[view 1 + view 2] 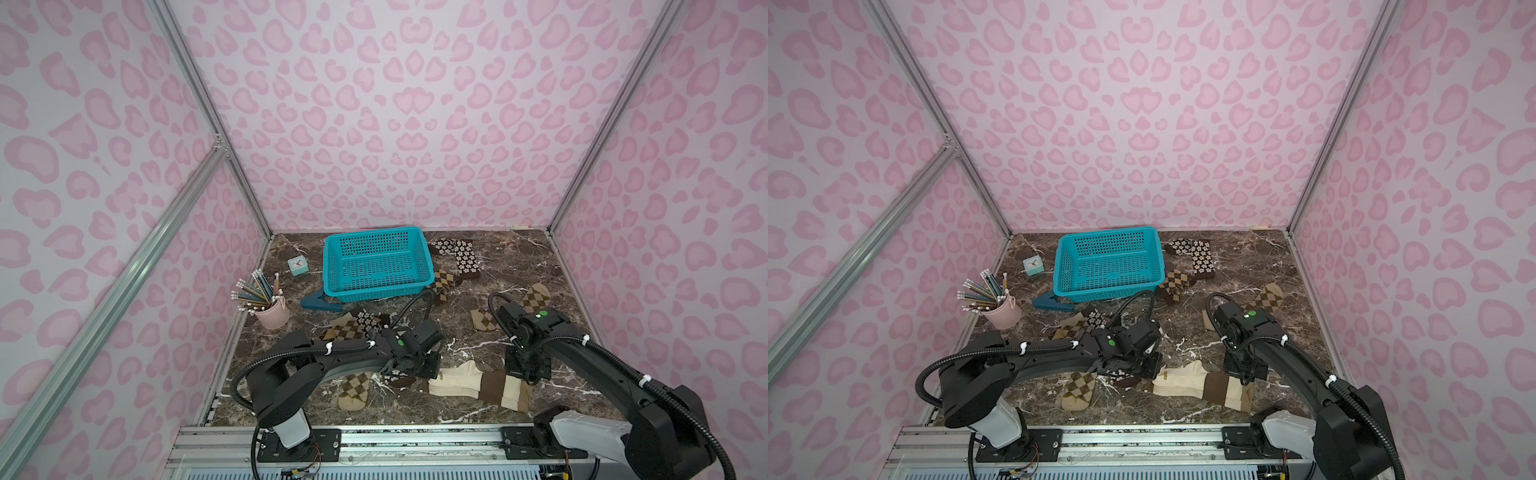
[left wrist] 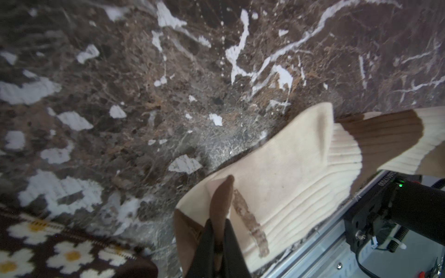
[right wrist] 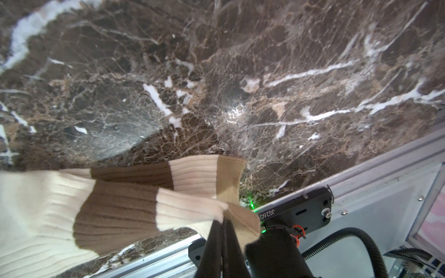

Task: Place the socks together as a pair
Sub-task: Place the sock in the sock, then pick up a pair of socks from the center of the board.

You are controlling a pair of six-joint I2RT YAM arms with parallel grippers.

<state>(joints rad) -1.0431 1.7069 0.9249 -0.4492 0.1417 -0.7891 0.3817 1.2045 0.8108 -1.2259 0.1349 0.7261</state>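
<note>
Left gripper, right gripper: fingers cut off at the frame in the wrist views; fingertips hidden under their own wrists in both top views. Flower sock near the counter's front edge is mostly under the left arm; in the left wrist view it is blurred and cropped. Lower cream striped sock largely covered by upper cream striped sock. Clock face unreadable. Teal object partly under basket, unidentifiable.

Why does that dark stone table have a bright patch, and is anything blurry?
Left wrist view: the flowered sock close to the lens is soft, the striped sock sharp. Both wrist views: glare whitens a patch of the table. Both top views: even, soft light, faint shadows.
</note>
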